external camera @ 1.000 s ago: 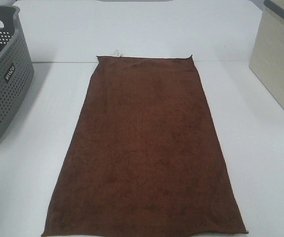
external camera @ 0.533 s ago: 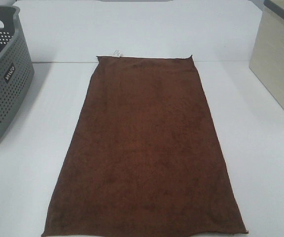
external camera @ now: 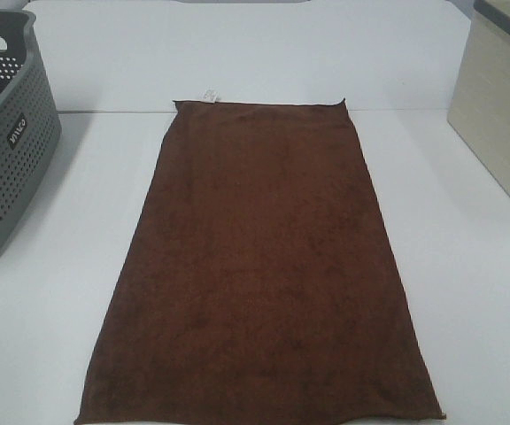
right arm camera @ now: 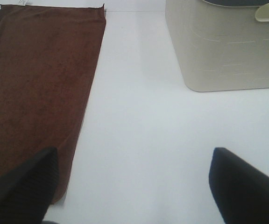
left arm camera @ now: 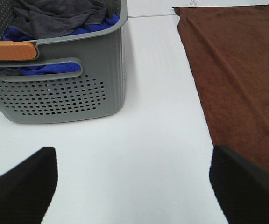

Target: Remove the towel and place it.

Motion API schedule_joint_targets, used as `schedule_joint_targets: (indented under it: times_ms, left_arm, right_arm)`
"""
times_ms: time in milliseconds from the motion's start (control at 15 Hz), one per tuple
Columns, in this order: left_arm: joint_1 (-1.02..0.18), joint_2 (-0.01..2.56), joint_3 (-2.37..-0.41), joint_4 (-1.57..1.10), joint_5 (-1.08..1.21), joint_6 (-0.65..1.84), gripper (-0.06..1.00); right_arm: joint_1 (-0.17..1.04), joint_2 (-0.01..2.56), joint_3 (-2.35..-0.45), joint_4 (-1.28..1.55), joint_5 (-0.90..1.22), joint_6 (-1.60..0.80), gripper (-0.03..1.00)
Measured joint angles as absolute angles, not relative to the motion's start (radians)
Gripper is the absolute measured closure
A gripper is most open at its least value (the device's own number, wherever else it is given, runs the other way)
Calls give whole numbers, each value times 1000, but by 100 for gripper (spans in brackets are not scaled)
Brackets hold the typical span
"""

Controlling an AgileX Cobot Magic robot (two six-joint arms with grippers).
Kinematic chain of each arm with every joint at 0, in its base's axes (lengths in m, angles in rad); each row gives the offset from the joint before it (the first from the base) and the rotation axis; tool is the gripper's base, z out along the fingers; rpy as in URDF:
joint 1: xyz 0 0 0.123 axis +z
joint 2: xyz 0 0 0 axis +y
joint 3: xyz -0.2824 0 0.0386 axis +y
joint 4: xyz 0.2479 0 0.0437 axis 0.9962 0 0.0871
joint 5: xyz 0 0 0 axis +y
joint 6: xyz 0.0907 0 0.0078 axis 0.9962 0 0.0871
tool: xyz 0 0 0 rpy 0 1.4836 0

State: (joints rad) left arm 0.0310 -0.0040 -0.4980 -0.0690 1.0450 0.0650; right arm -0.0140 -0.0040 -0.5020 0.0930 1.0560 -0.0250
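From the high camera I see the towel [external camera: 259, 266] spread flat and lengthwise down the middle of the white table [external camera: 467, 292], its small white tag [external camera: 210, 95] poking out at the far left corner. Neither arm shows in that view. A grey perforated basket [external camera: 7, 150] stands at the far left edge of the table, well apart from the towel, and a beige bin [external camera: 503, 115] stands at the far right. On my left wrist feed, the left gripper [left arm camera: 134, 186] hangs over bare table between the basket and the towel's long edge, its two black fingers [left arm camera: 20, 186] spread wide with nothing between them. The basket there has an orange grip on its handle [left arm camera: 8, 50] and holds grey and blue cloths [left arm camera: 60, 18]. On my right wrist feed, the right gripper [right arm camera: 134, 186] likewise stands wide open and empty over bare table, with the towel's other long edge on one side and the beige bin on the other.
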Motion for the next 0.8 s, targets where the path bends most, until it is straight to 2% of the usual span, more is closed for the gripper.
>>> schedule_joint_targets:
  times_ms: [800]
  left_arm:
    - [31, -4, -498, -96, 1045, 51, 13]
  right_arm:
    - [-14, -4, -502, 77, 1059, -68, 13]
